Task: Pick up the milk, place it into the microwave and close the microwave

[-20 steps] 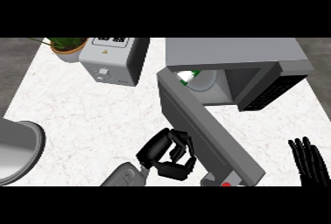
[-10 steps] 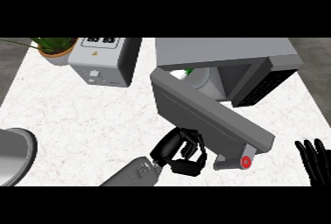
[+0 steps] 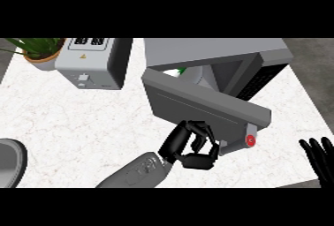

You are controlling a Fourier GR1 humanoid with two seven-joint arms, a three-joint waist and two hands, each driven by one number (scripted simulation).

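The grey microwave [image 3: 215,55] stands at the back right of the counter. Its door [image 3: 202,108] is partly swung, with a red button [image 3: 250,140] at its free end. Behind the door's top edge a bit of the white milk carton [image 3: 189,76] with a green cap shows inside the microwave. My left hand [image 3: 192,145] is at the door's lower outer face, fingers curled and touching it. At the lower right edge my right hand [image 3: 318,155] rests open, fingers up.
A white toaster [image 3: 91,62] stands at the back left, with a potted plant [image 3: 39,50] beside it. A grey rounded sink rim [image 3: 12,163] shows at the left edge. The counter [image 3: 78,119] is white marble.
The door has swung further toward the microwave, its free end moving up and right. My left hand has followed it, staying against its outer face. The right hand has barely moved.
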